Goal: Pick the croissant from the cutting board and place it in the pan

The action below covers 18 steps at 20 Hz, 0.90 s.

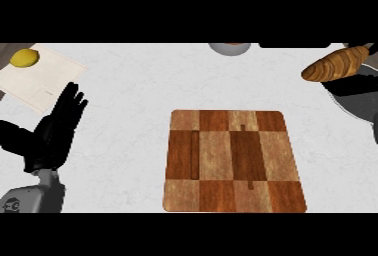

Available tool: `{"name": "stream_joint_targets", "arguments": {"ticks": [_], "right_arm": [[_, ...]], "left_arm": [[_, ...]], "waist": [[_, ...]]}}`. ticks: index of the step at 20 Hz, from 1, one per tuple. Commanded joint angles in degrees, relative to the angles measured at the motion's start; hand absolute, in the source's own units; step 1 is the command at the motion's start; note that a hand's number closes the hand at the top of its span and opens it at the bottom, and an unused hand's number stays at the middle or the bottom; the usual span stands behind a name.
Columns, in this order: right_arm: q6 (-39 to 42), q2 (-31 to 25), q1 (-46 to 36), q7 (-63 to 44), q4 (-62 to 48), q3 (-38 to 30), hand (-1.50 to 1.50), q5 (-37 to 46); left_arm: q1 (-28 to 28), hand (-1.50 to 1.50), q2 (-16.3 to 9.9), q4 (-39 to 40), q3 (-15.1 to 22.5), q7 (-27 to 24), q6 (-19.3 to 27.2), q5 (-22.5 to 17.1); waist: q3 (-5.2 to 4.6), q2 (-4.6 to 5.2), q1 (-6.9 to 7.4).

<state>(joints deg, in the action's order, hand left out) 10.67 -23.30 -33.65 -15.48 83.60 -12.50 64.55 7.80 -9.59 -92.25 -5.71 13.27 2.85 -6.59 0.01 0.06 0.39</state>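
The brown croissant hangs at the far right, over the back left rim of the dark pan, which the view's right edge cuts off. Black fingers of my right hand show around the croissant's right end and seem curled on it; the rest of that hand is out of view. The checkered wooden cutting board lies in the middle with nothing on it. My left hand rests open at the left edge, fingers up, well away from the board.
A yellow lemon sits on a white cloth at the back left. A grey bowl peeks in at the back edge, centre. White counter lies between the board and the pan.
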Motion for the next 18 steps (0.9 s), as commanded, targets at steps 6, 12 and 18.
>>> {"name": "stream_joint_targets", "arguments": {"ticks": [6,12,18], "right_arm": [[-13.12,-10.25,-4.14,14.54,-25.47,-12.10,1.50,-5.21],[-19.84,-16.01,-8.30,24.54,-42.39,-16.93,1.50,-8.58],[-24.14,-19.35,-9.63,38.26,-57.36,-19.55,1.50,-10.97]], "left_arm": [[1.72,0.00,-0.77,-1.08,-0.97,2.69,-0.09,-0.56],[2.85,0.00,2.46,-3.27,3.25,4.72,3.16,3.07],[4.58,0.00,0.31,1.43,0.16,0.63,-0.44,0.46]], "waist": [[0.06,0.32,0.60],[0.10,0.37,0.98],[0.19,0.94,1.57]]}}
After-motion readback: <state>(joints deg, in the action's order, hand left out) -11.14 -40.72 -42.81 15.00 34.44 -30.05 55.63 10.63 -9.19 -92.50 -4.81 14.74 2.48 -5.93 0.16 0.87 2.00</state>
